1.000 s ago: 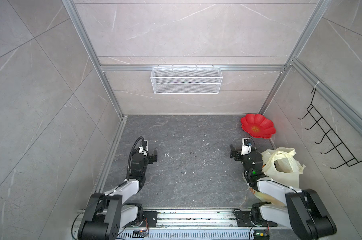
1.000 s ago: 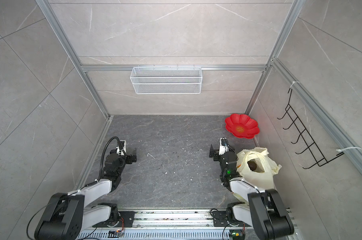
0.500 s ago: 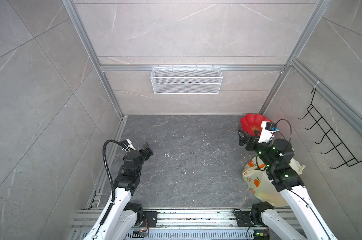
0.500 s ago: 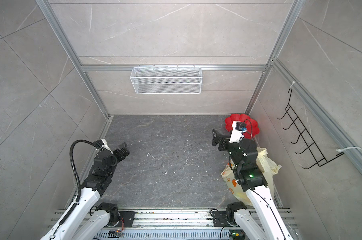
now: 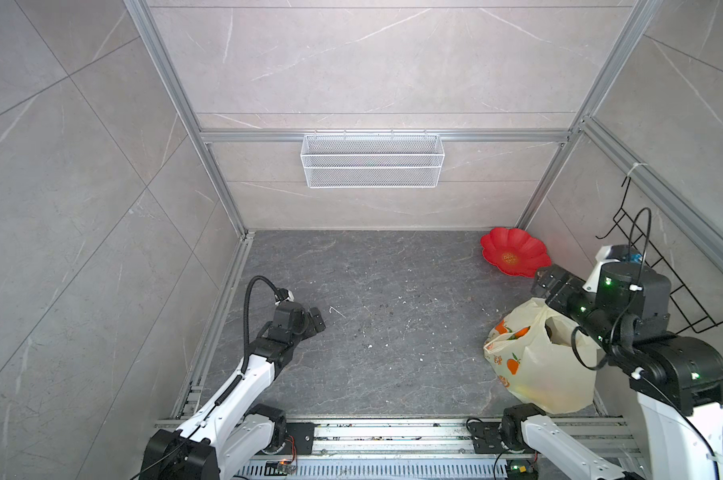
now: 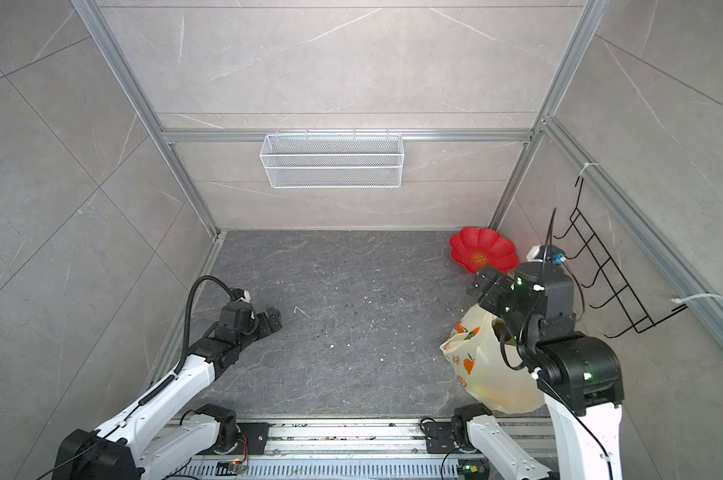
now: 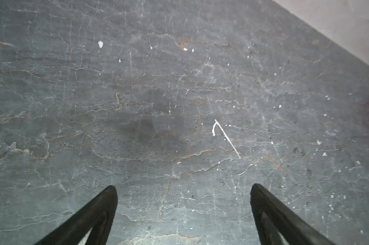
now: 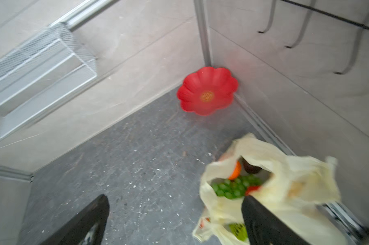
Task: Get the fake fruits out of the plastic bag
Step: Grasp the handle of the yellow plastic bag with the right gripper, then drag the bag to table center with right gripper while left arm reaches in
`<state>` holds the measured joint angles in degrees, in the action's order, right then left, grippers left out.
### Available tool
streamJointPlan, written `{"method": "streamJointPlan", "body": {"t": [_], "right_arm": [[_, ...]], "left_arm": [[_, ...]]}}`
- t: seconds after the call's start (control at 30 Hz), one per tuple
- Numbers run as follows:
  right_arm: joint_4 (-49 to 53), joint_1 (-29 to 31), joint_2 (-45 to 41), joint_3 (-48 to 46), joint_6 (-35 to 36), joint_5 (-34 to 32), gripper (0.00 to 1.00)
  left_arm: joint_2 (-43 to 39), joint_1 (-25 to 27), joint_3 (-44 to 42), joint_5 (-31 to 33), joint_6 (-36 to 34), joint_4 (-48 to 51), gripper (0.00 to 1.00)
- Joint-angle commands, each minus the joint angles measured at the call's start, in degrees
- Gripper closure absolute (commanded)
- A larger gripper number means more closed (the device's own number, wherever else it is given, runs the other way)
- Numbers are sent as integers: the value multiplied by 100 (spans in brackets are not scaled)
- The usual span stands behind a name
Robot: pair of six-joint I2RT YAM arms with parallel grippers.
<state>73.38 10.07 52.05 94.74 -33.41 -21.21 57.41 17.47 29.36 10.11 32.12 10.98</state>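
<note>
Hovering over the plastic bag point(image 5: 547, 374), right tool point(image 8: 175, 198) stands released, empty; fake fruits point(image 8: 235, 187) sit inside the bag; left tool point(image 7: 183, 187), also released, hangs well apart from the bag.

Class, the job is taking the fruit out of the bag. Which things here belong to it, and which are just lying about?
Belong: plastic bag; fake fruits inside it, such as green grapes and an orange.
Lying about: red flower plate; wire basket; black hook rack.
</note>
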Motion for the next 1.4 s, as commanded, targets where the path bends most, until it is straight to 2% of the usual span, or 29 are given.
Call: {"method": "streamJointPlan", "body": {"t": [0.0,0.33,0.6,0.97,1.03,1.13,1.3,1.37], "right_arm": [[1578,15,88,70,-545,-868,1],[1168,15,396,-636,-885,-1067,4],[382,-93,791,-773,-637,-1279,16],[-95,-309,1086,-1294,-541,-1506,31],[-105,-327,1105,-1354,-510,-1595,39],[-151,-330,1021,-1458,-467,-1703,57],[-308,-330,873,-1511,-186,-1559,100],[-390,-319,818,-1480,-44,-1256,100]], "left_arm": [[168,3,132,35,-180,-74,0],[57,6,68,66,-154,-43,0],[103,3,74,-87,-162,-110,0],[-1,2,56,-62,-181,-84,0],[16,2,62,-61,-177,-66,0],[8,2,61,-49,-175,-76,0],[12,2,51,47,-130,-67,0],[10,3,54,100,-112,-52,0]]}}
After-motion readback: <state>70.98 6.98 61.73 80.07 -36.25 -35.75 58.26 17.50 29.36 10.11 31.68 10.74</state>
